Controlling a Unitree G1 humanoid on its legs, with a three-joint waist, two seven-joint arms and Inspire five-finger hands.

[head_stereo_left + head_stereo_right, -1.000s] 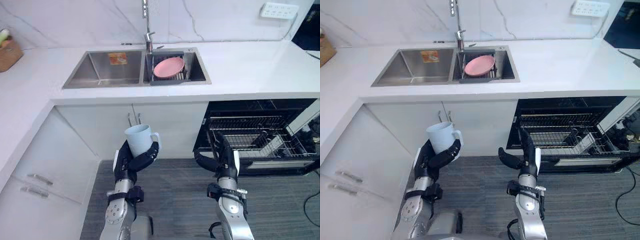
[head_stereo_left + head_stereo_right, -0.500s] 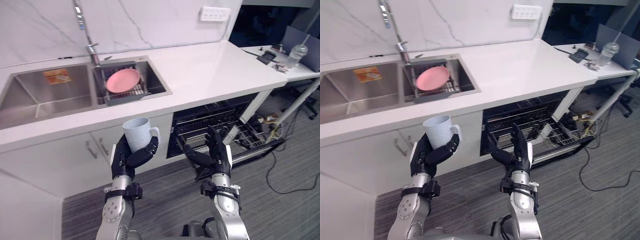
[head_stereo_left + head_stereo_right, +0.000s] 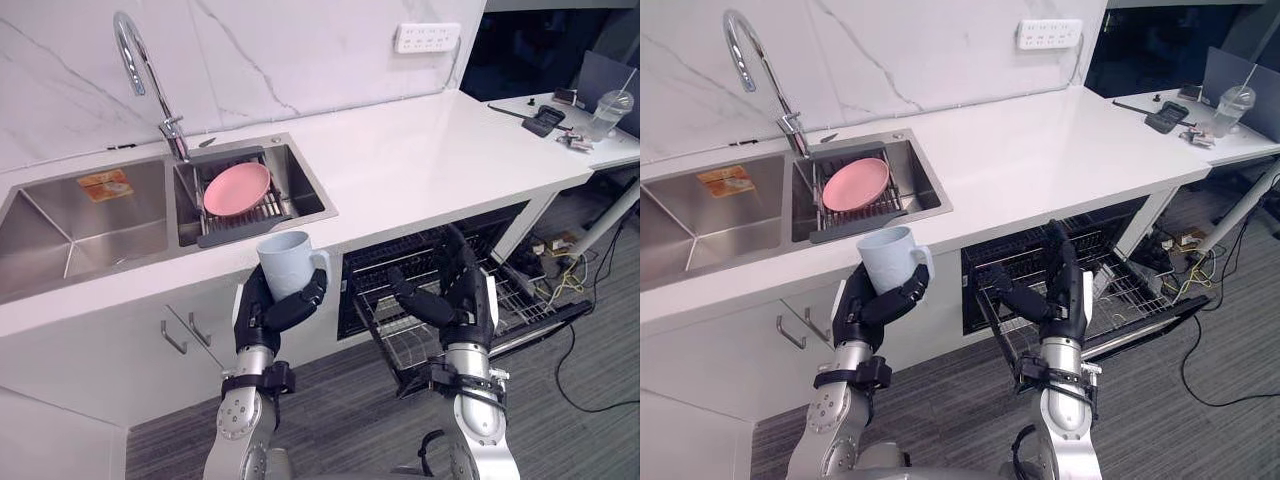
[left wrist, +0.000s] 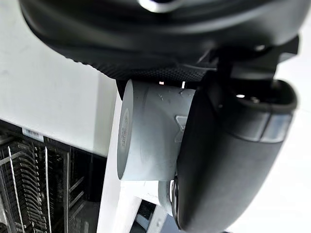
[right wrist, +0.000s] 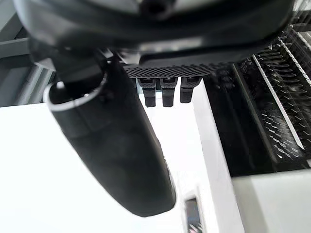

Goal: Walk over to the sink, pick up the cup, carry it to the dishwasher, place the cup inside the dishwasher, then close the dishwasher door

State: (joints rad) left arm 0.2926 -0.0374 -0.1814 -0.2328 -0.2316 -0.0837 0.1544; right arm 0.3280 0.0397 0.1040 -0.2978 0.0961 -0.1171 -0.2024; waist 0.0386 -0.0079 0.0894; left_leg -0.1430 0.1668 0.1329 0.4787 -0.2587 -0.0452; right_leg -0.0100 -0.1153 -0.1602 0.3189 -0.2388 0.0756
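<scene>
Nearest, the robot's left hand [image 3: 268, 318] has its fingers curled round a pale cup [image 3: 290, 264], which it holds upright in the air in front of the cabinet, at about the height of the counter's edge. The right hand [image 3: 458, 300] is raised beside it with fingers straight and empty, in front of the dishwasher's [image 3: 500, 225] pulled-out wire rack [image 3: 400, 340].

The step appears to be carrying the cup to that rack. It would go best with the cup kept level and the grip firm, swung right and lowered onto a bare part of the rack, with the right hand kept out of the way.

Beyond is the white counter [image 3: 430, 150], with a sink [image 3: 60, 230] holding a pink plate [image 3: 237, 187].

An orange sticker [image 3: 105, 184] in the sink and a barcode label [image 4: 33, 132] on the dishwasher are too small to read.
</scene>
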